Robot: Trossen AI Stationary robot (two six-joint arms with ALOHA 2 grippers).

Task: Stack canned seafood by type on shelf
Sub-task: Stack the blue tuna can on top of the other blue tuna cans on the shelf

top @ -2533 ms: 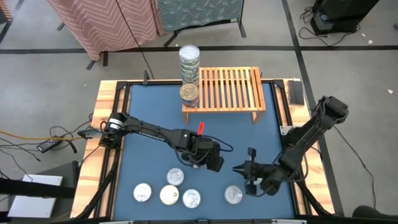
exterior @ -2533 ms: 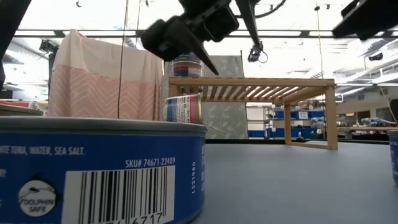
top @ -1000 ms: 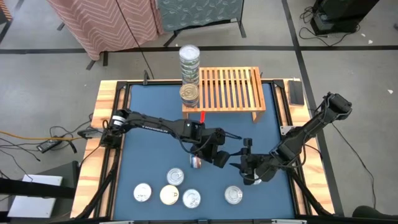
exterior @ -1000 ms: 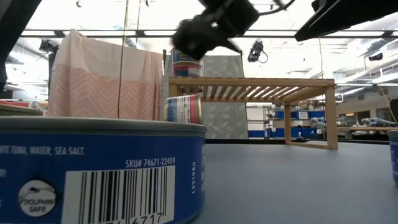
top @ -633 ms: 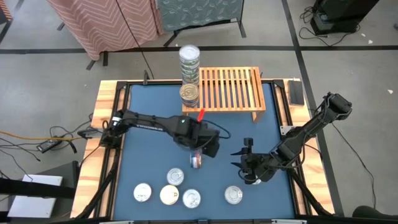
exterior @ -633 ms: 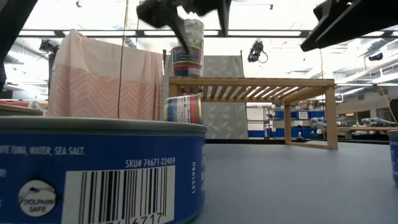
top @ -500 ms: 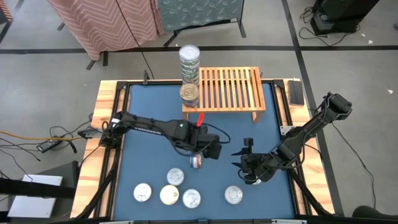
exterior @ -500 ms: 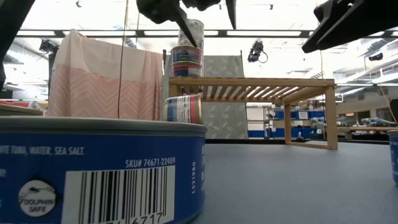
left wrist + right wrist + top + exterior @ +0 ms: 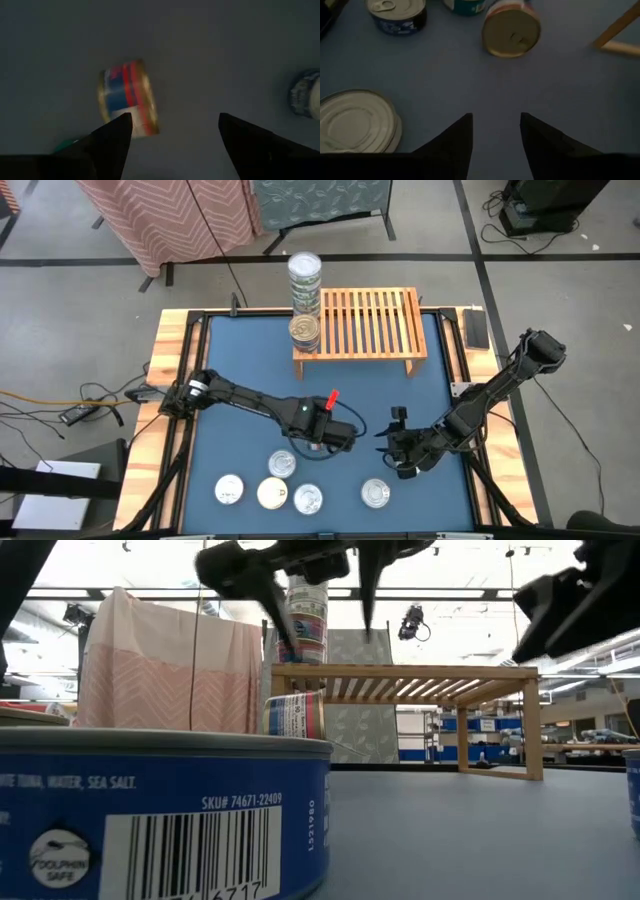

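Note:
A can (image 9: 127, 97) with a blue and red label lies on its side on the blue table. My left gripper (image 9: 322, 435) hangs open above it, pointing down; the can sits near one fingertip (image 9: 114, 142) and is untouched. My right gripper (image 9: 392, 442) is open, low over the table to the right, with nothing between its fingers (image 9: 454, 142). Several cans (image 9: 272, 494) stand near the front edge, one of them (image 9: 375, 493) by my right gripper. The wooden shelf (image 9: 365, 325) stands at the back, with a tall stack of cans (image 9: 304, 280) at its left end.
One can (image 9: 304, 330) sits at the shelf's left front corner. In the low view a blue-labelled can (image 9: 160, 820) fills the foreground. The table has a raised black rim (image 9: 165, 350). Most of the shelf top (image 9: 380, 320) is bare slats.
My left gripper has swung away from my right gripper and tipped over to point down above the can lying on its side. That can has stayed where it was. My right gripper has sunk a little.

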